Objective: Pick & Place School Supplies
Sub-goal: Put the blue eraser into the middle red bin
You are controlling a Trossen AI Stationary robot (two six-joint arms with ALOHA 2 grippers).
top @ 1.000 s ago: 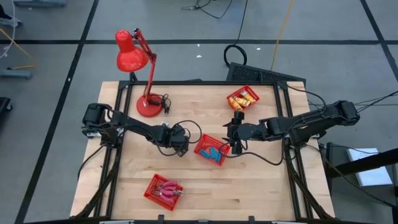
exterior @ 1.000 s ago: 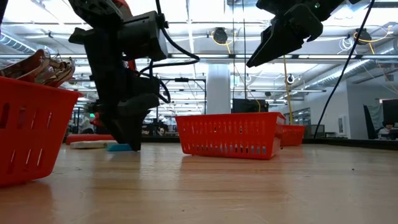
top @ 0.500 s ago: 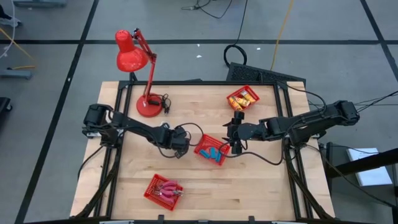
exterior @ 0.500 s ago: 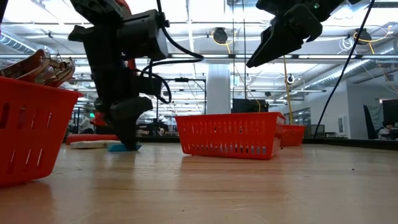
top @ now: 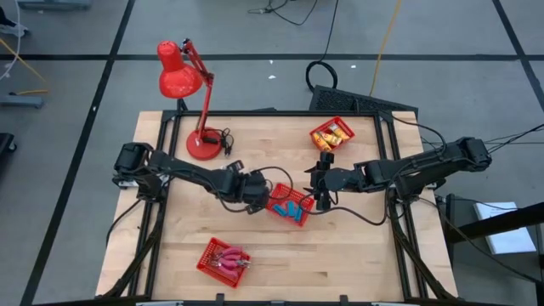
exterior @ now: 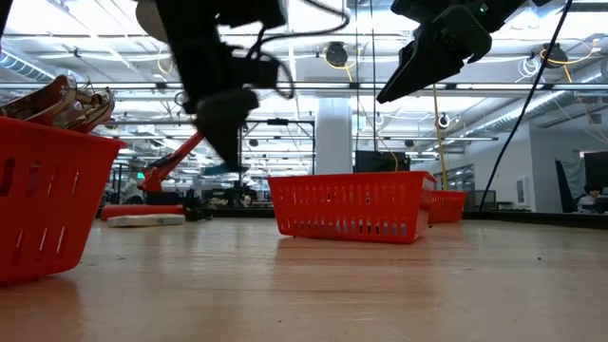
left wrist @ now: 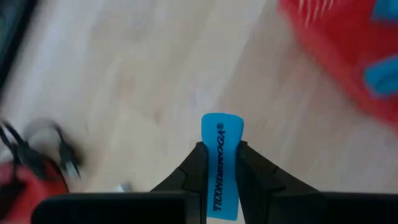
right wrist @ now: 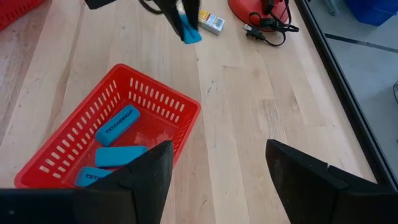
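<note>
Held item: a blue block [left wrist: 221, 167] with dark lettering sits clamped between the left gripper's fingers [left wrist: 195, 169], its rounded end sticking out past the tips; you see it lifted clear of the table [top: 357, 242] in the low view [exterior: 222, 168].
Left gripper [top: 259, 196]: clenched on that blue block, raised near the middle of the table, just beside the middle basket's [top: 276, 201] rim on the side facing the lamp [top: 189, 93].
Middle basket contents: you have several more blue blocks [right wrist: 116, 123] lying flat inside the red mesh; the right wrist view shows three.
Right gripper [top: 320, 198]: fingers [right wrist: 142, 175] spread wide and grasping nothing, hanging above the table just at the middle basket's other side, opposite the left gripper.
Far basket [top: 332, 133]: stands near the table's far edge toward the right corner, holding yellow-orange packets [top: 330, 134].
Near basket [top: 223, 258]: stands at the table's near edge, left of centre, holding pink-handled tools [top: 229, 259]; in the low view their metal parts poke above its rim.
Loose item: a small yellow packet [right wrist: 209, 22] lies on the bare wood near the lamp's base, well apart from all three baskets.
Lamp: red desk lamp with its base near the table's far left corner, its cord coiled beside the base.
Table: light wood top on a black frame; you can see the workshop room beyond it in the low view.
</note>
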